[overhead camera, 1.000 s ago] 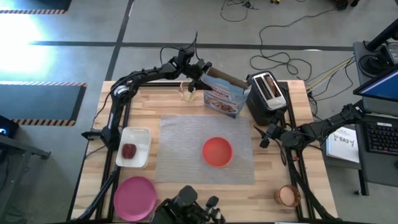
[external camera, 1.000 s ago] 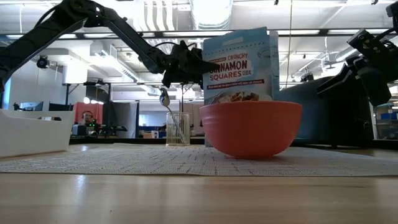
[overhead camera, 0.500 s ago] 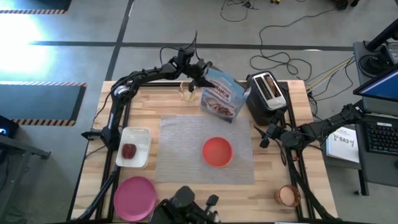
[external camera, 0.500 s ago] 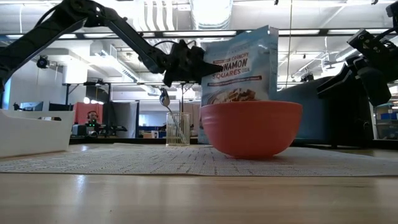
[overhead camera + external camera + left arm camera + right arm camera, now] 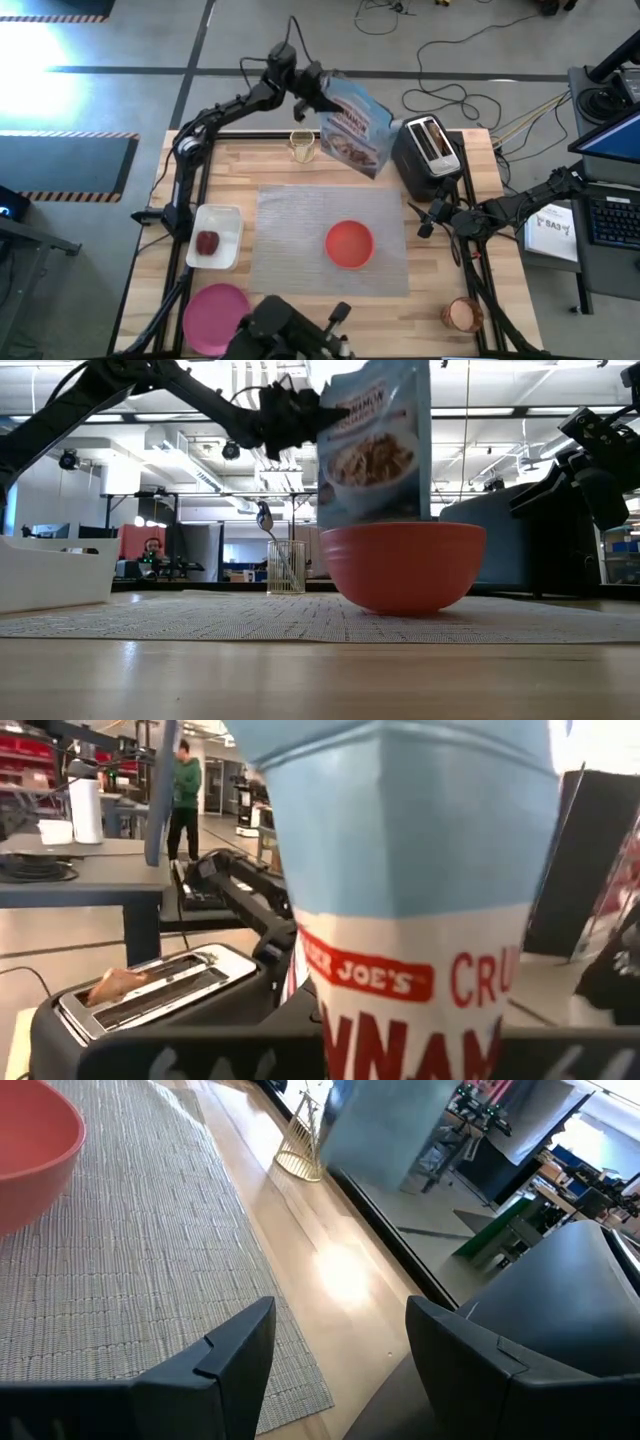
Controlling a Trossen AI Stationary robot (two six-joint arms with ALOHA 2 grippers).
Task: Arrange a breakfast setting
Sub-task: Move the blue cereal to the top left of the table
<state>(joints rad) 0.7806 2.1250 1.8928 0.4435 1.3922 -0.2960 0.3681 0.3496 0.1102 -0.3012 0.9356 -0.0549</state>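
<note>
Wooden surface (image 5: pixel 210 175). Centre: grey placemat (image 5: pixel 290 230). Left edge: white tray (image 5: pixel 228 232). Near left corner: pink plate (image 5: pixel 215 312). Far edge: clear cup (image 5: pixel 302 146), black toaster (image 5: pixel 428 155). Near right corner: small cup (image 5: pixel 462 314).

Our left arm reaches way out toward 12 o'clock, past the far edge, with the left gripper (image 5: pixel 312 82) held high and clamped tight. Our right arm sits low at 3 o'clock, right gripper (image 5: pixel 428 217) pointing inward, fingers (image 5: pixel 215 1352) half open.
</note>
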